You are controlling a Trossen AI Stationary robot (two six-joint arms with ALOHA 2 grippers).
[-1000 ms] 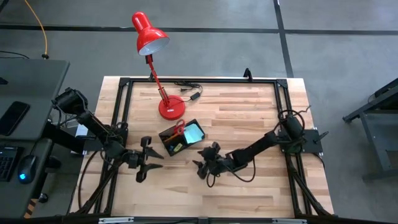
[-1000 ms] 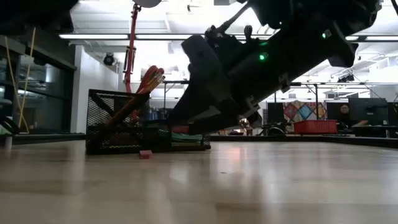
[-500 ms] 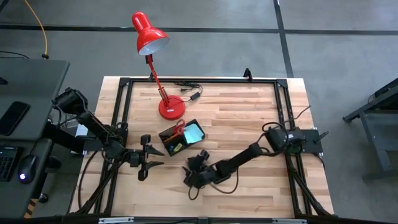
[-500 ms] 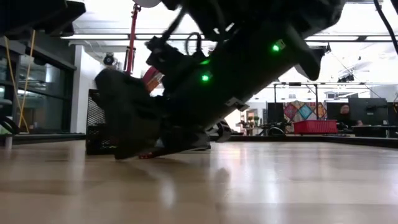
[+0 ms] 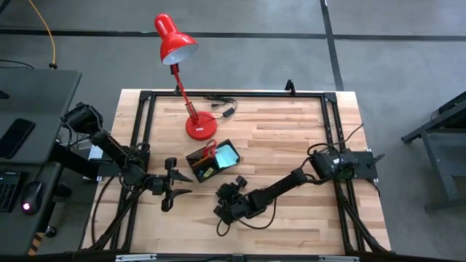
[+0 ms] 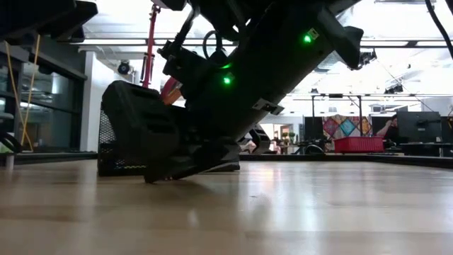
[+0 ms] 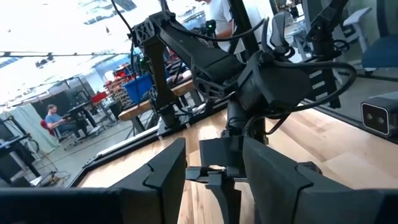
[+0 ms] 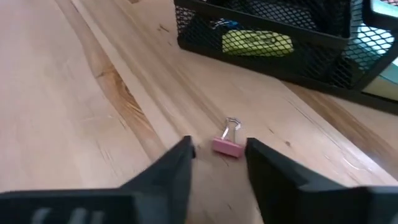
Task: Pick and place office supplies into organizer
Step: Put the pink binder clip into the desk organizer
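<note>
A small pink binder clip (image 8: 227,147) lies on the wooden table, silver wire handle up. My right gripper (image 8: 219,147) is open and low over the table, one finger on each side of the clip, neither visibly touching it. In the high view my right gripper (image 5: 221,212) sits just near of the black mesh organizer (image 5: 212,161). The organizer holds red-handled scissors (image 5: 209,151), a teal pad (image 5: 227,155) and a yellow-green piece (image 8: 256,41). My left gripper (image 5: 187,187) is open and waits left of the organizer.
The red desk lamp's base (image 5: 200,128) stands just beyond the organizer, with a black cable and plug (image 5: 220,102) behind it. A black frame (image 5: 145,116) runs round the table's edges. Bare wood (image 5: 291,138) lies right of the organizer. In the low view my right arm hides most of the organizer (image 6: 105,142).
My right gripper has moved toward the table's near-left and come down low over the table, in front of the organizer. In the low view it now hides the pink clip that showed beside the organizer a second ago. My left arm has kept still.
</note>
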